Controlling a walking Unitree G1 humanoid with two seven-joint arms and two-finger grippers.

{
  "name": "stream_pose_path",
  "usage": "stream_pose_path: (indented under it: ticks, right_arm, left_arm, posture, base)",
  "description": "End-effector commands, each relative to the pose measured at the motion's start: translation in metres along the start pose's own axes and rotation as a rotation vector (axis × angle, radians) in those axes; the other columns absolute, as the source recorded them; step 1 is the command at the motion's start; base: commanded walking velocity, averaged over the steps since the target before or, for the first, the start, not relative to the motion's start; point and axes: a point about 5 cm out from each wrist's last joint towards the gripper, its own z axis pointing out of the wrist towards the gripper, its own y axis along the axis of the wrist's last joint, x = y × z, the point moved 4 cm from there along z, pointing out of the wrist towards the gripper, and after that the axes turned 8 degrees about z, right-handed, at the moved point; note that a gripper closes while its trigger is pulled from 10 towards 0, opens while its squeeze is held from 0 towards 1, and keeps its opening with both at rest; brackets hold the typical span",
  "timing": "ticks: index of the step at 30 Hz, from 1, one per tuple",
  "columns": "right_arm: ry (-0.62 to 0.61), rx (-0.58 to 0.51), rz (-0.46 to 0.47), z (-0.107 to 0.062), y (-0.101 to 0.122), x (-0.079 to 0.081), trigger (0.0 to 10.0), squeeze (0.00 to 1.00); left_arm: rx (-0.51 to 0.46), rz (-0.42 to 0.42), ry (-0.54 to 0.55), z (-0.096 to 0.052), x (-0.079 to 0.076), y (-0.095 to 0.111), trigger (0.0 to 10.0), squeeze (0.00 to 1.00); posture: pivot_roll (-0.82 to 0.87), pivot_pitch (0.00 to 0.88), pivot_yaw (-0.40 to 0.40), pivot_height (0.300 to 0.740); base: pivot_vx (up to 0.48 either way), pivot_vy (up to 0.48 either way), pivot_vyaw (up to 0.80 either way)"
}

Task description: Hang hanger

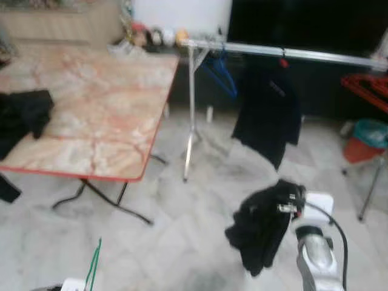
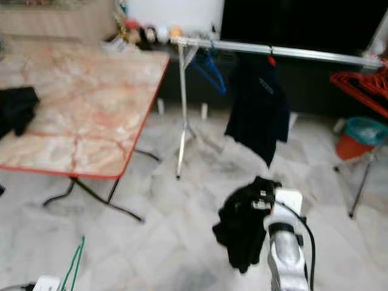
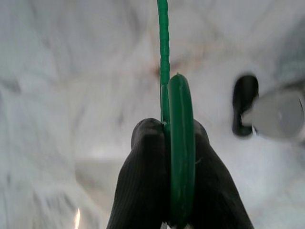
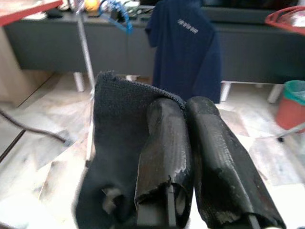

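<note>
A green hanger (image 3: 180, 152) is clamped between my left gripper's (image 3: 178, 157) black fingers; its thin green wire (image 1: 93, 264) rises at the bottom left of the head view. My right gripper (image 4: 186, 157) is shut on a black garment (image 1: 262, 225) that hangs from it low over the floor, on the right. Ahead stands a silver clothes rail (image 1: 285, 54) with a blue hanger (image 1: 221, 74) and a dark shirt (image 1: 270, 112) on a red hanger hook.
A marble-patterned folding table (image 1: 97, 115) with a red edge stands to the left, black clothes (image 1: 21, 115) lying on it. A bunch of red hangers (image 1: 370, 88) and an orange bin with a teal rim (image 1: 367, 140) are at the right. Pale marble floor lies between me and the rail.
</note>
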Motion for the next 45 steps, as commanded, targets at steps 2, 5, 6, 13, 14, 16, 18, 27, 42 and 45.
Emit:
stream_pose_path:
  ticks: [2, 5, 6, 13, 14, 16, 18, 27, 42, 45]
  right_arm:
    - [-0.015, -0.021, 0.011, 0.001, 0.006, -0.004, 10.0, 0.00]
    - [-0.030, -0.022, 0.014, 0.000, 0.006, -0.006, 10.0, 0.00]
    - [-0.035, -0.020, 0.020, 0.000, 0.005, -0.006, 10.0, 0.00]
    - [-0.045, -0.012, 0.026, 0.000, 0.003, -0.005, 10.0, 0.00]
    - [-0.047, -0.012, 0.027, 0.000, 0.003, -0.005, 10.0, 0.00]
    - [-0.059, -0.013, 0.038, 0.000, 0.002, -0.005, 10.0, 0.00]
    - [-0.056, -0.010, 0.031, 0.000, 0.002, -0.005, 10.0, 0.00]
    - [-0.082, -0.014, 0.033, -0.008, -0.002, -0.007, 10.0, 0.00]
    - [-0.062, -0.021, 0.025, -0.001, 0.002, 0.001, 10.0, 0.00]
    - [-0.059, -0.027, 0.024, 0.001, 0.005, 0.002, 10.0, 0.00]
  left_arm:
    - [0.043, 0.000, -0.002, -0.002, -0.002, -0.011, 10.0, 0.00]
    - [0.055, 0.014, -0.019, -0.002, -0.008, -0.015, 10.0, 0.00]
    - [0.071, 0.012, -0.023, -0.003, -0.010, -0.019, 10.0, 0.00]
    - [0.123, 0.006, -0.016, -0.008, -0.009, -0.035, 10.0, 0.00]
    - [0.128, 0.004, -0.014, -0.008, -0.008, -0.036, 10.0, 0.00]
    - [0.141, -0.004, -0.010, -0.010, -0.008, -0.041, 10.0, 0.00]
    - [0.149, -0.005, -0.011, -0.011, -0.009, -0.044, 10.0, 0.00]
    - [0.118, 0.017, -0.024, -0.008, -0.007, -0.034, 10.0, 0.00]
    - [0.104, 0.023, -0.025, -0.007, -0.008, -0.030, 10.0, 0.00]
    - [0.105, 0.022, -0.026, -0.007, -0.009, -0.030, 10.0, 0.00]
  posture:
    - [0.05, 0.000, -0.030, 0.740]
    - [0.04, 0.000, -0.026, 0.740]
    - [0.04, 0.000, -0.027, 0.740]
    - [0.05, 0.000, -0.032, 0.740]
    - [0.05, 0.000, -0.032, 0.740]
    - [0.05, 0.000, -0.036, 0.740]
    - [0.06, 0.000, -0.036, 0.740]
    - [0.06, 0.000, -0.034, 0.740]
    - [0.08, 0.000, -0.043, 0.740]
    - [0.08, 0.000, -0.049, 0.740]
  base:
    - [0.000, 0.000, 0.40]
    - [0.000, 0.000, 0.13]
    - [0.000, 0.000, 0.00]
    - [0.000, 0.077, 0.00]
    - [0.000, 0.277, 0.00]
    - [0.000, 0.279, 0.00]
    - [0.000, 0.277, 0.00]
    - [0.000, 0.277, 0.00]
    - [0.000, 0.298, 0.00]
    - [0.000, 0.333, 0.00]
